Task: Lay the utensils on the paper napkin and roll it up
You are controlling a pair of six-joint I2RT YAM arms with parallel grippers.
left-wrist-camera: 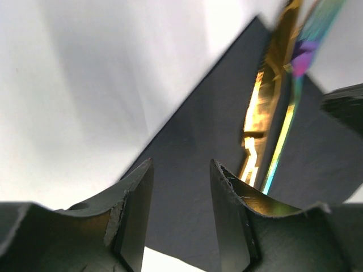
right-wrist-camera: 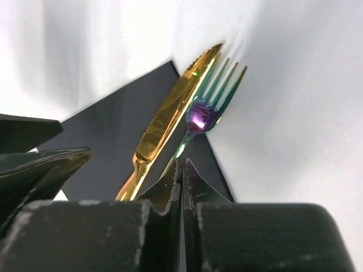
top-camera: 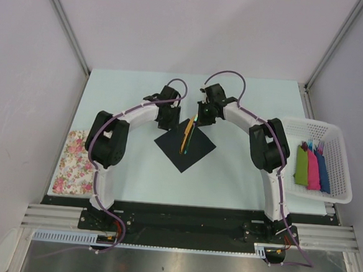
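The utensils (a gold knife and an iridescent fork, side by side) are laid across the paper napkin, just ahead of the right end effector, whose fingers are pressed together; the left end effector is held over the napkin's left side, fingers apart, nothing between them; the napkin is spread on a pale desk enclosed by grey walls; both arms are bent inward towards the desk's middle.

Mirror-glossy utensils on a matt paper napkin.
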